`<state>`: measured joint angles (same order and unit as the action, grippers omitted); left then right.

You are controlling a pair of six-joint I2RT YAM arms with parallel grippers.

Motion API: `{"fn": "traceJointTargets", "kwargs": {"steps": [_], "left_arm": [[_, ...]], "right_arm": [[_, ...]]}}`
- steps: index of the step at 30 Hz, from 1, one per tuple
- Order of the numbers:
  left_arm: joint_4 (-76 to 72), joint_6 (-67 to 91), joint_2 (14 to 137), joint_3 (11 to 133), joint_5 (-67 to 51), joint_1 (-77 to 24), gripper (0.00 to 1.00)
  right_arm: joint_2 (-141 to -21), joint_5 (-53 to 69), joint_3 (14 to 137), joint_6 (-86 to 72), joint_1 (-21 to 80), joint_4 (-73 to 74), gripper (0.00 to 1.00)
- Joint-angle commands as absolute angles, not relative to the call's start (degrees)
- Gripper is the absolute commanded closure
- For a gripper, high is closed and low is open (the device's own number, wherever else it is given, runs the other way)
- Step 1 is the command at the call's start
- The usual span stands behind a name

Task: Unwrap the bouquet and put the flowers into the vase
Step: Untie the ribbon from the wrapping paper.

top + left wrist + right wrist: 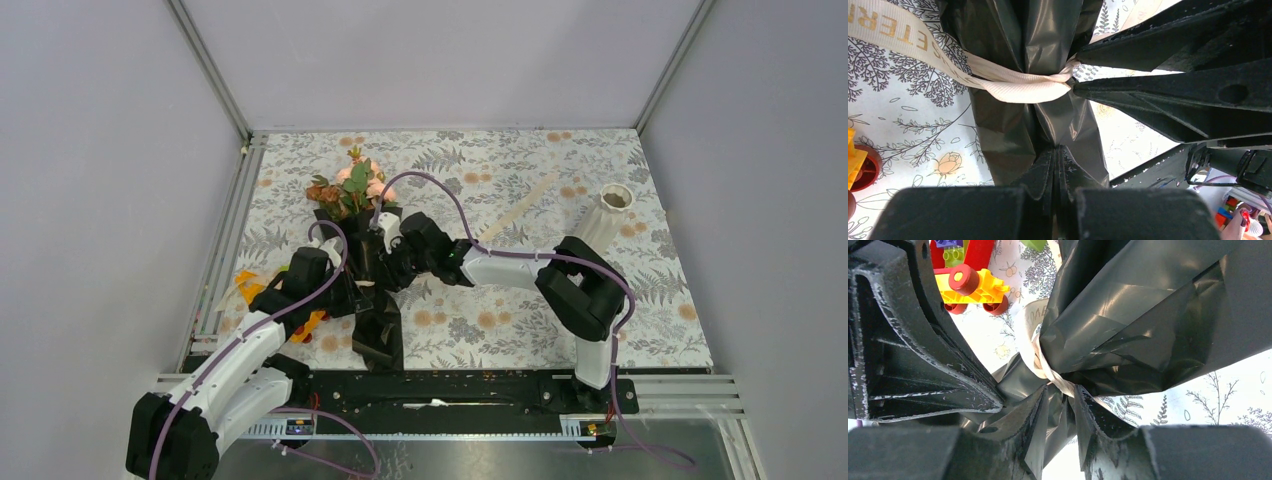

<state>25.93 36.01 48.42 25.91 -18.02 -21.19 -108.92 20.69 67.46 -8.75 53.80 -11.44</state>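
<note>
flowers point(355, 185) inside bouquet point(380, 322) wrap; left fingers point(1044, 172) pinch wrap, right fingers point(1098, 416), still open, close in on ribbon point(1018, 89); vase point(605, 222) apart.

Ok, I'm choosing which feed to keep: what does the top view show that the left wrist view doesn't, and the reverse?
Only the top view: the vase standing at the far right, and the flowers at the mouth of the bouquet.
Only the left wrist view: gold letters on the ribbon, the left pincer shut on the bouquet's black paper below the tie, and the right pincer still open around the ribbon at its knot.
Both: the bouquet, the flowered table and a toy.
</note>
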Motion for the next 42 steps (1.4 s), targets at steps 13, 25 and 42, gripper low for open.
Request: {"fn": "traceJointTargets", "kwargs": {"steps": [13,25,42], "left_arm": [[23.4,35.8,48.2,27.3,-20.3,-20.9,1.00],[23.5,35.7,48.0,27.4,-19.9,-20.9,1.00],[24.0,35.9,48.0,27.4,-19.3,-20.7,1.00]], "right_arm": [[-111.1,21.0,71.7,-2.8,54.7,-10.4,0.72],[-110.8,13.6,69.8,3.8,57.2,-10.8,0.70],[-106.7,2.4,64.2,2.5,59.0,-18.1,0.92]]}}
